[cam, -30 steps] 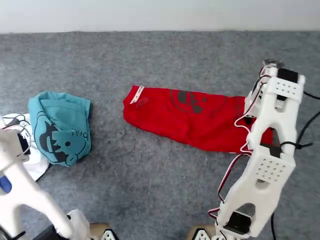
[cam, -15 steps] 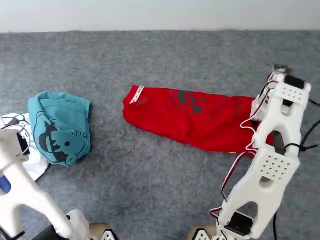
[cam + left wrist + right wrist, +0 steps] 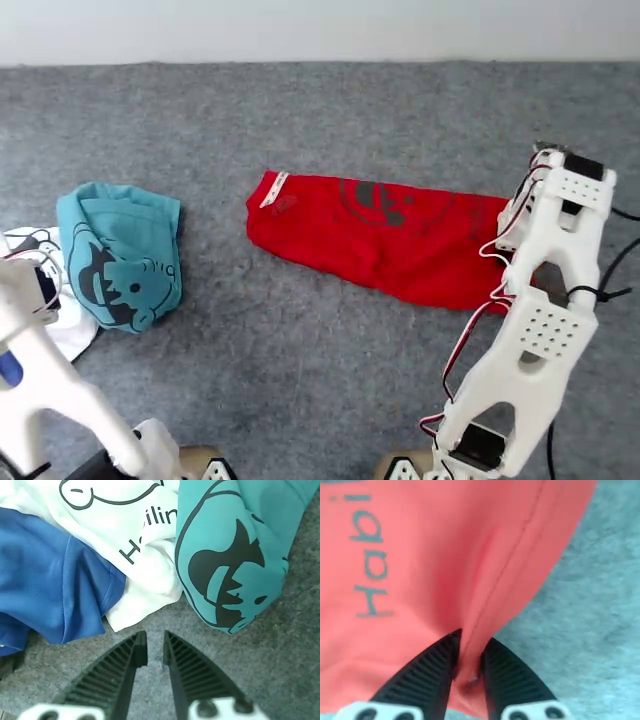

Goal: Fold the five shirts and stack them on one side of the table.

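The right gripper (image 3: 469,652) is clamping a raised fold of the red shirt (image 3: 420,555), with the cloth bunching between its jaws and a seam running away from the fingertips. Off to one side of the jaws, the grey table (image 3: 590,605) is showing past the shirt's edge. In the high view the right arm (image 3: 545,330) is covering that end of the red shirt (image 3: 380,240), so the pinch itself is lying hidden under the wrist. The rest of the shirt is stretching away from the arm toward the table's middle.

The left gripper (image 3: 155,647) is hovering over bare table and holding nothing, its jaws standing almost together with a thin slit between them. Just ahead of its tips the white shirt (image 3: 135,545) is lying between the blue shirt (image 3: 50,595) and the teal shirt (image 3: 235,555). All three are running off the frame. In the high view the left arm (image 3: 30,370) is hiding most of the white shirt (image 3: 78,338), beside the teal shirt (image 3: 120,255).
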Available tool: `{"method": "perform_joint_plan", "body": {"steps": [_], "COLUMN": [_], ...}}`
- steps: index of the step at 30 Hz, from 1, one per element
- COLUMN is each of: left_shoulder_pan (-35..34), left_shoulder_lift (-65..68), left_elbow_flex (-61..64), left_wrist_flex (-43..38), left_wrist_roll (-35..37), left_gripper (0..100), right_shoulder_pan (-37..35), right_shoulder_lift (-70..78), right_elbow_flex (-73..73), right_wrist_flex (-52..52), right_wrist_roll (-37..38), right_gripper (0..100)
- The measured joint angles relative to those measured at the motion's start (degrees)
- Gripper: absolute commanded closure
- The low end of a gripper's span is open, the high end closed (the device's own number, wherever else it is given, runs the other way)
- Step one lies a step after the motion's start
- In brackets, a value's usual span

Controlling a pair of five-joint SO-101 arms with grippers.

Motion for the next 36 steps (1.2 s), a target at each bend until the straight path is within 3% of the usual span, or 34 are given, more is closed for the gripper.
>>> {"method": "perform_joint_plan", "body": {"steps": [11, 16, 25, 36], "left_shoulder_pan": [0.0, 0.0, 0.0, 0.0], "left_shoulder_lift": [0.0, 0.0, 0.0, 0.0], "left_elbow_flex": [0.0, 0.0, 0.0, 0.0], "left_wrist_flex": [0.0, 0.0, 0.0, -1.1], "left_wrist_roll": [0.0, 0.0, 0.0, 1.5], "left_gripper": [93, 93, 93, 93], "right_shoulder_pan": [12.8, 11.8, -5.9, -32.2], "right_shoulder_lift": [-6.7, -9.4, -20.1, -24.4], "right_elbow_flex": [0.0, 0.1, 0.1, 0.1], "right_wrist_flex": [0.3, 2.8, 10.9, 9.1], "right_wrist_roll": [23.0, 28.0, 29.2, 15.7], "right_gripper": [99.0, 99.0, 99.0, 99.0]}}
